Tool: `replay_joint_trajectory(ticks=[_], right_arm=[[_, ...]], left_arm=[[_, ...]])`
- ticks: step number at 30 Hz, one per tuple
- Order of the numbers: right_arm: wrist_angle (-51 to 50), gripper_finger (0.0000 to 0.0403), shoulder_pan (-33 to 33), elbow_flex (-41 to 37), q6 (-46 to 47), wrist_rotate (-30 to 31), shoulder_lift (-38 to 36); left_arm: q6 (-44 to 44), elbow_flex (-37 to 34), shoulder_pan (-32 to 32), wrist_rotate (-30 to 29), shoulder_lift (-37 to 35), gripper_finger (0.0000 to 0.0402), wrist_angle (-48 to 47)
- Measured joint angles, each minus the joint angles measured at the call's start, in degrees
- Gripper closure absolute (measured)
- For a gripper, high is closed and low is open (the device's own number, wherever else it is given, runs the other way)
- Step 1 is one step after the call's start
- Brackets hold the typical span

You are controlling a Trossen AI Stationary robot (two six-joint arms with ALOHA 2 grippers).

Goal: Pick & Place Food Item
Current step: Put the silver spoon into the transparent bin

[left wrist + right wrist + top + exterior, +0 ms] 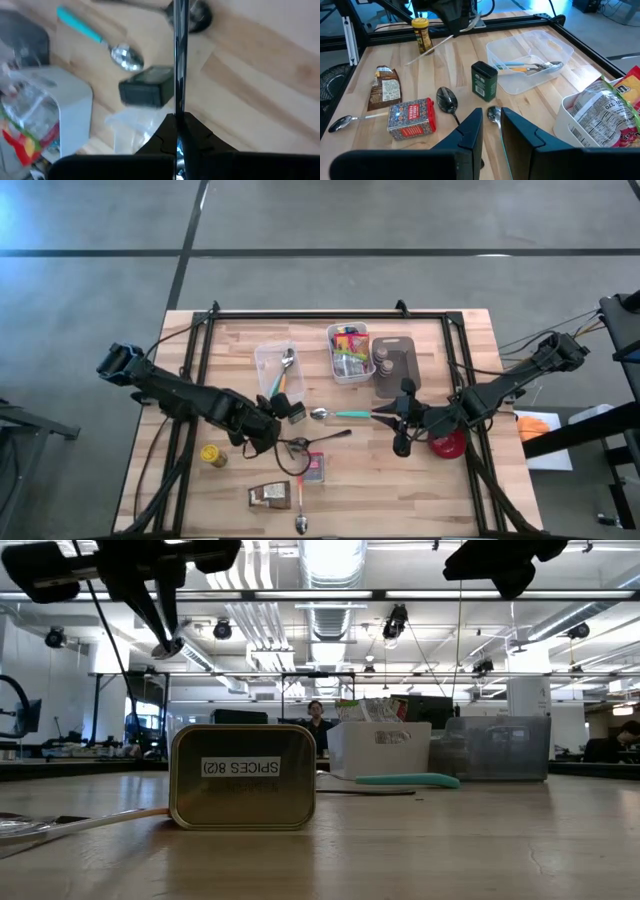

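I am clamping my left gripper (272, 423) together on the thin metal handle of a spoon (177, 60) and holding it up off the bench (450, 500). The bowl end is hanging clear of the things below. I am gripping it far along the handle, so the long end is sticking forward where my wrist camera can follow it.

That means no food is being carried at this moment. The food items are all lying loose on the bench:
- The green tin (484, 80) is standing upright just beside the clear tub (560, 45).
- The red tin (411, 117) is lying near a dark spoon (447, 100).
- The wrapped snack bar (384, 87) is sitting toward the bench's front edge.
- The yellow jar (421, 35) is standing near my left arm.
- More packets are filling the white bin (570, 120).

I am hovering my right gripper (388, 416) above the handle end of the teal spoon (345, 414). Its fingers are a narrow gap apart and empty, and the teal spoon is resting flat on the wood. I judge I am clearing cutlery toward the tub, which is already holding utensils, before reaching for a food item.
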Motion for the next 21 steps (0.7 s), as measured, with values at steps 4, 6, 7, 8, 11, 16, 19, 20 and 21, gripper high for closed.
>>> replay_joint_trajectory(ticks=[4, 6, 7, 8, 11, 16, 19, 20, 21], right_arm=[[0.0, 0.0335, 0.0, 0.0, 0.0, 0.0, 0.0], [0.0, 0.0335, 0.0, 0.0, 0.0, 0.0, 0.0], [0.0, 0.0335, 0.0, 0.0, 0.0, 0.0, 0.0], [0.0, 0.0335, 0.0, 0.0, 0.0, 0.0, 0.0], [0.0, 0.0335, 0.0, 0.0, 0.0, 0.0, 0.0], [0.0, 0.0335, 0.0, 0.0, 0.0, 0.0, 0.0], [0.0, 0.0335, 0.0, 0.0, 0.0, 0.0, 0.0], [0.0, 0.0335, 0.0, 0.0, 0.0, 0.0, 0.0], [0.0, 0.0335, 0.0, 0.0, 0.0, 0.0, 0.0]], left_arm=[[-0.8, 0.0, 1.7, -0.3, 0.0, 0.0401, -1.4], [-0.5, 0.0, 2.2, 0.4, 0.0, 0.0401, -1.4], [-0.1, 0.0, 2.4, 0.7, 0.0, 0.0401, -1.5], [-0.1, 0.0, 2.5, 0.7, 0.0, 0.0401, -1.6], [-0.1, 0.0, 3.0, -1.5, 0.0, 0.0401, -1.7], [3.3, 0.0, 3.3, -7.3, 0.0, 0.0401, -4.6], [5.1, 0.0, 3.7, -10.6, 0.0, 0.0401, -7.3], [6.1, 0.0, 4.1, -11.4, 0.0, 0.0401, -8.5], [7.1, 0.0, 4.6, -11.9, 0.0, 0.0401, -9.6]])
